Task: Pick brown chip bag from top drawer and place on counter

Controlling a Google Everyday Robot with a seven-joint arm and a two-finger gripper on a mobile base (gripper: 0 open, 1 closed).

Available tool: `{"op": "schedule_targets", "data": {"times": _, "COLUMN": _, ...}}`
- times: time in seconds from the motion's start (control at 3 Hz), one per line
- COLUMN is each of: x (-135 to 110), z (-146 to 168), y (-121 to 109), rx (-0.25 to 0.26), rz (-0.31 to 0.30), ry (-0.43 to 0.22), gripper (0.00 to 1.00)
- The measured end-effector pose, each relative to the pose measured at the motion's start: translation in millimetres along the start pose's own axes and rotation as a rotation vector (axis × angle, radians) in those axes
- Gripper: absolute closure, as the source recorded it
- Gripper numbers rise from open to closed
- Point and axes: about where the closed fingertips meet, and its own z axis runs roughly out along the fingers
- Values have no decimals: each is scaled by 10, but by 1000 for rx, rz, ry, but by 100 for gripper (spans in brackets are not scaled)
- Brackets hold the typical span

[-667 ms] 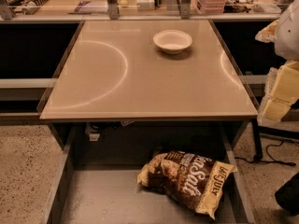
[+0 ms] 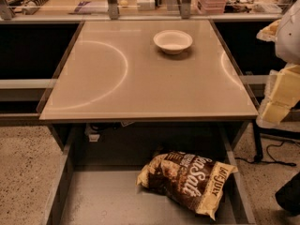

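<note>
The brown chip bag lies flat on the right side of the open top drawer, its pale yellow end toward the right rail. The drawer is pulled out below the front edge of the beige counter. Only a pale part of my gripper shows at the right edge of the view. It is outside the drawer's right rail, to the right of the bag and apart from it. My white and yellowish arm hangs at the right edge beside the counter.
A white bowl stands on the far right part of the counter. A cluttered wooden bench with metal posts runs behind it. Speckled floor and a black cable lie to the right of the drawer.
</note>
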Motion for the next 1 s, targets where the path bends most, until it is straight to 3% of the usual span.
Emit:
{"op": "schedule_targets", "data": {"times": 0.33, "x": 66, "z": 248, "y": 182, "rx": 2, "rz": 27, "ry": -49, "gripper": 0}}
{"op": "schedule_targets", "data": {"times": 1.0, "x": 350, "z": 977, "y": 663, "rx": -59, "rz": 188, "ry": -200, "gripper": 0}}
